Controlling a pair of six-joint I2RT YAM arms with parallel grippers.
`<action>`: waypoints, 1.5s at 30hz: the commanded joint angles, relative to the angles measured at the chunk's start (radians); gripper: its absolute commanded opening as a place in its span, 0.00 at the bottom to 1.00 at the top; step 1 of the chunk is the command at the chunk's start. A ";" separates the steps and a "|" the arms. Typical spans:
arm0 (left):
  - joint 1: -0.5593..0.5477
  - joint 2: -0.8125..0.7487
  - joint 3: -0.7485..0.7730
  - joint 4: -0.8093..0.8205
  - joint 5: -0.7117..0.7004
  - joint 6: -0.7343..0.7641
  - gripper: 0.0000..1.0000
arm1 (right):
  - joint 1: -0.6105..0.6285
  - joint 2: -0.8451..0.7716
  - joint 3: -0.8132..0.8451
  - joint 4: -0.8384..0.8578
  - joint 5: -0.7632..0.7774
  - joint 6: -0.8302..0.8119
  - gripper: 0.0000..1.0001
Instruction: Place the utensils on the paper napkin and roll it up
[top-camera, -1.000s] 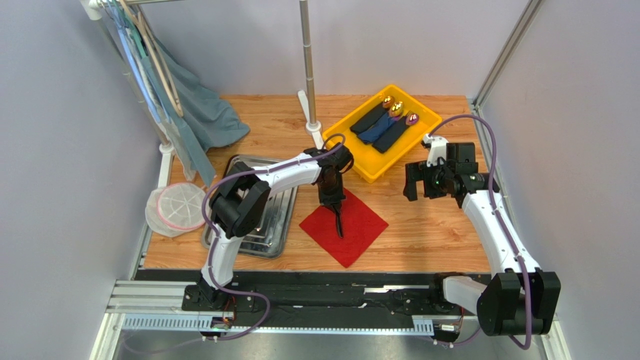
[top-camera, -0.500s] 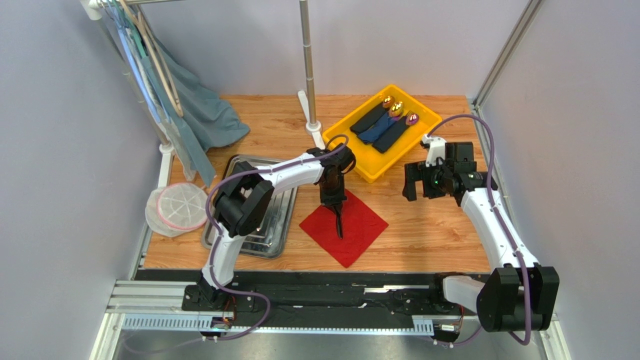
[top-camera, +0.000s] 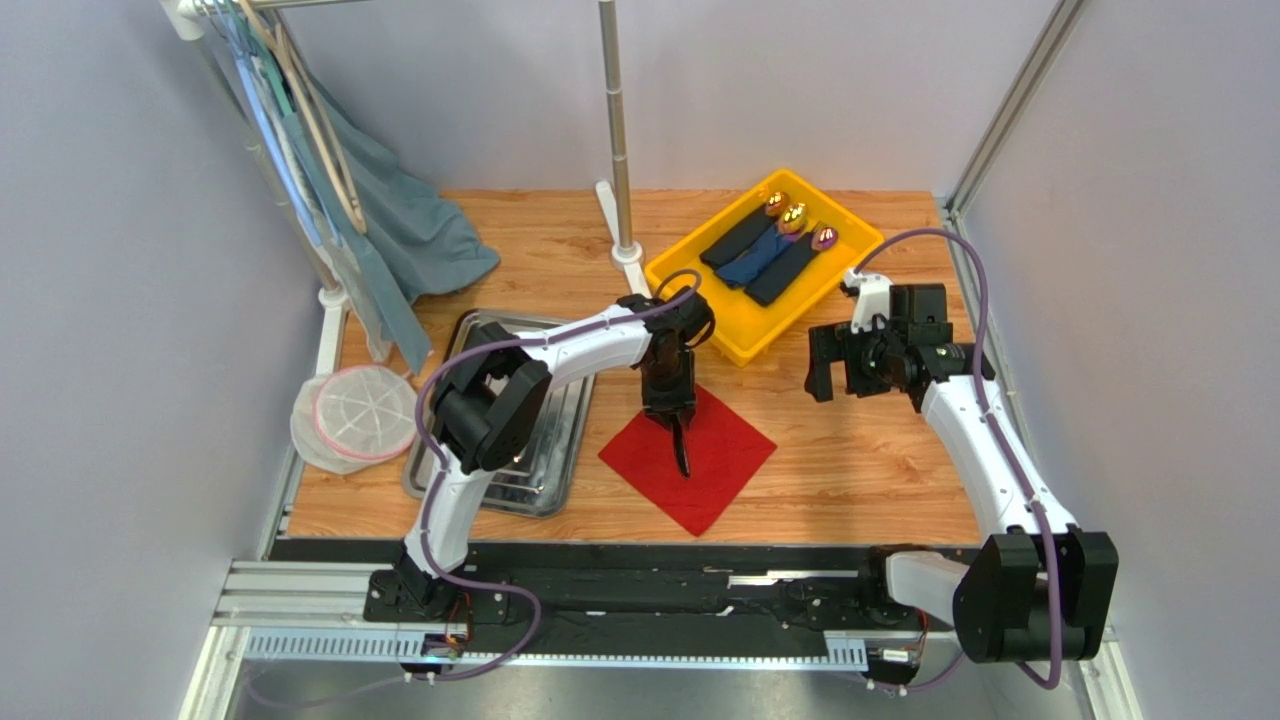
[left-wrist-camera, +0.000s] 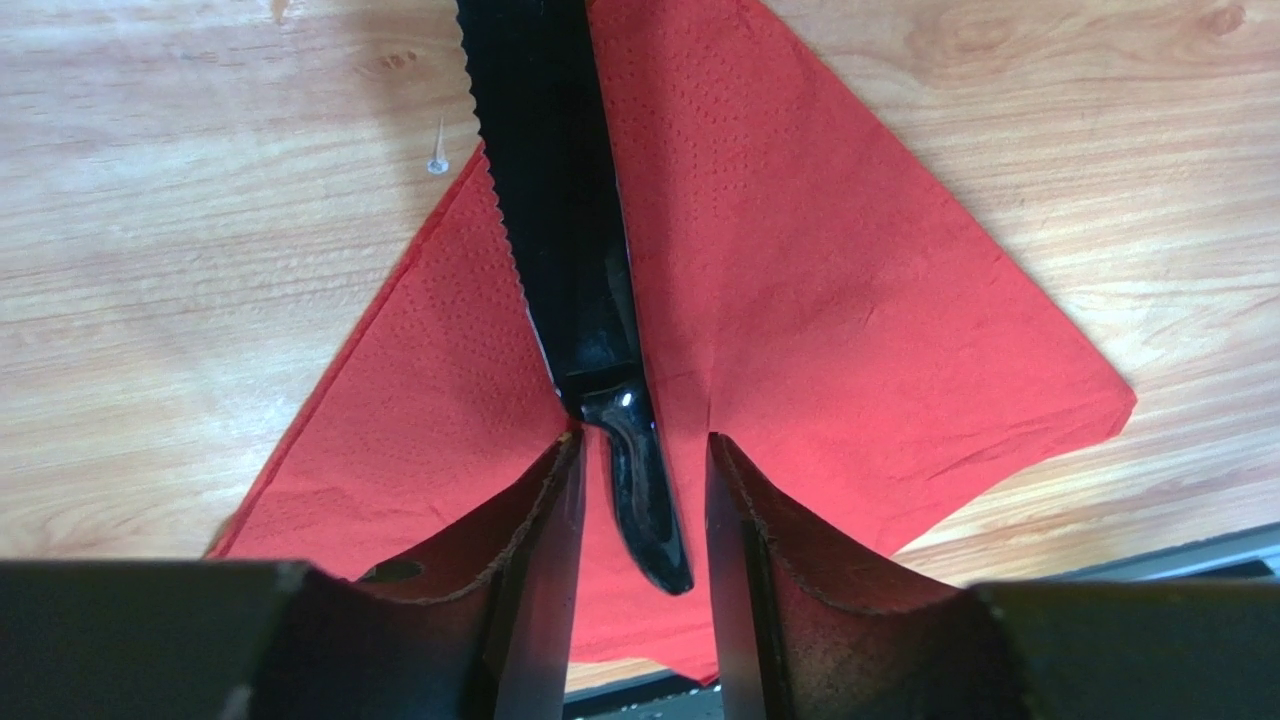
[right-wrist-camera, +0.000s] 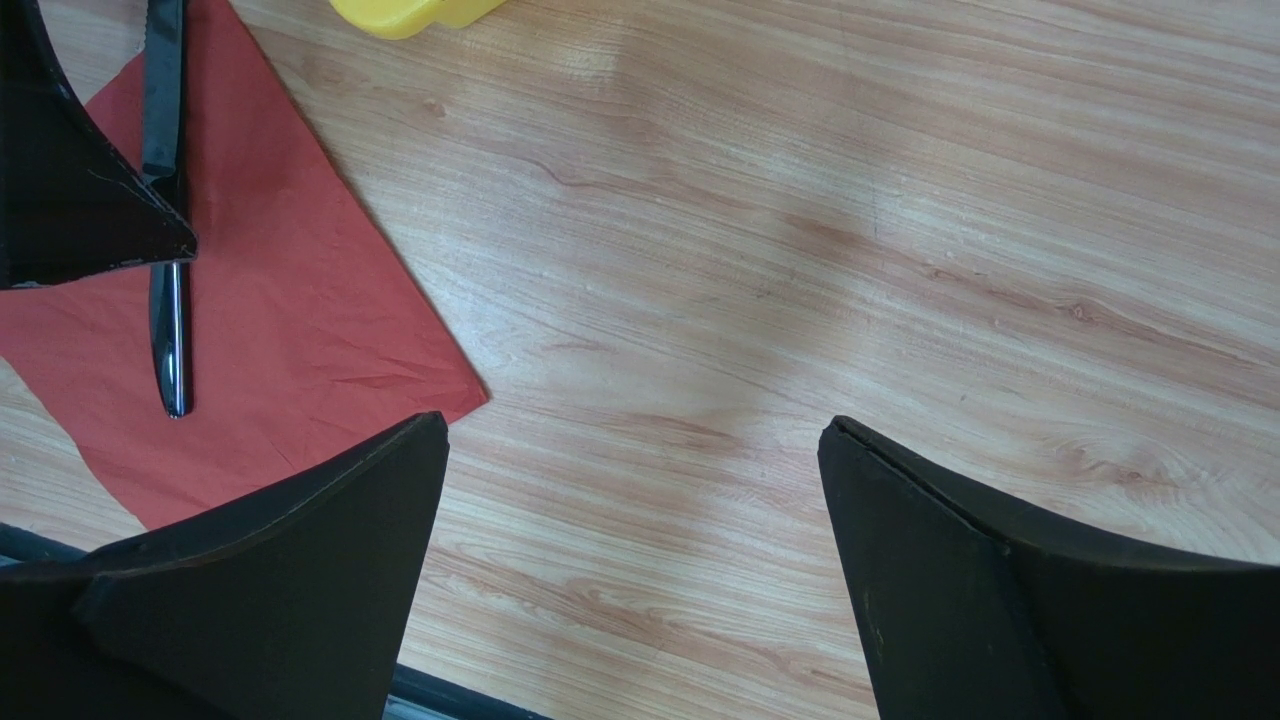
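Left wrist, serrated knife (left-wrist-camera: 564, 255), dimpled red napkin (left-wrist-camera: 842, 330)

The left arm (top-camera: 586, 338) and right arm (top-camera: 984, 450) have white link shells, black joint housings and 1 purple cable (top-camera: 920, 236) each; the fingers (right-wrist-camera: 977, 585) are matte black wedges.

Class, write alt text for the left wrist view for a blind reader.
A black serrated knife lies on a red paper napkin on a wooden table, its handle end between the parted fingers of the left gripper.
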 joint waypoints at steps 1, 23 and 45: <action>-0.006 -0.042 0.089 -0.050 -0.037 0.042 0.47 | -0.001 -0.003 0.017 0.035 -0.008 0.004 1.00; 0.461 -0.596 -0.383 -0.097 -0.118 0.839 0.50 | 0.002 -0.023 0.038 0.049 -0.108 0.028 1.00; 0.531 -0.328 -0.454 0.010 -0.164 0.999 0.49 | 0.000 0.019 0.049 0.039 -0.073 0.014 1.00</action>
